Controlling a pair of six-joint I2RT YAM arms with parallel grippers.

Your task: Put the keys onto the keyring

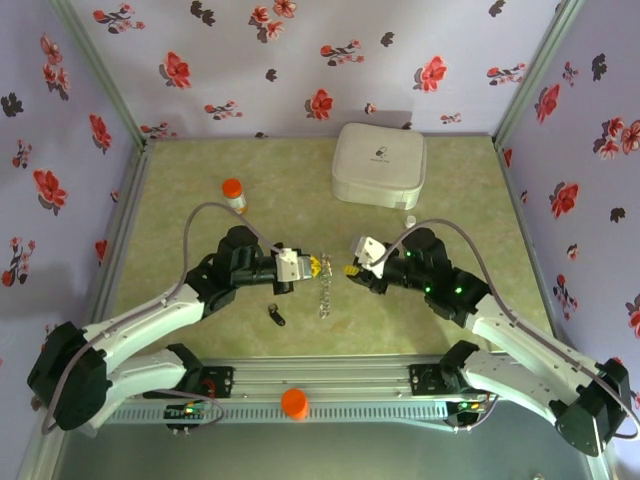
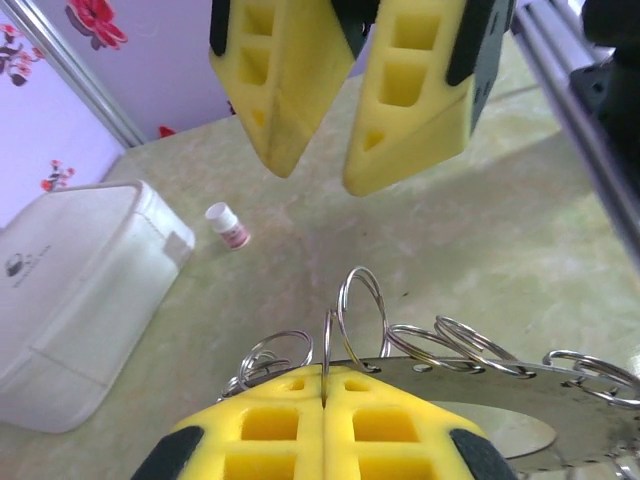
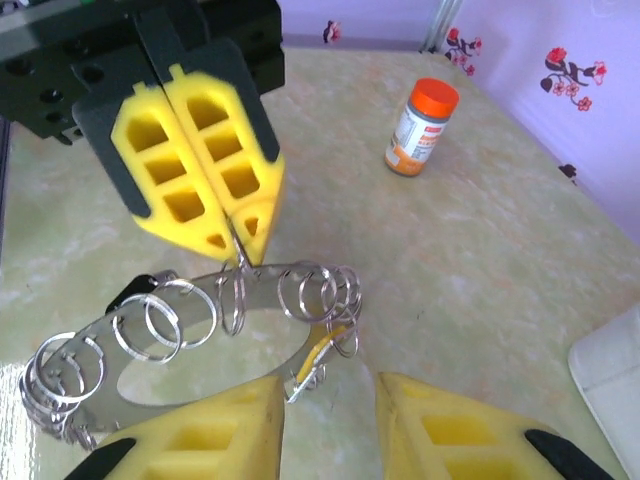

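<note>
While tight on the keyring, left jaws, right jaws apart, over green table, floral walls.

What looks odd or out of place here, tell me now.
A black key lies alone on the table, apart from the keyring clamped in the left hand, so it looks dropped or not yet picked up. Nothing looks spilled or broken.
</note>
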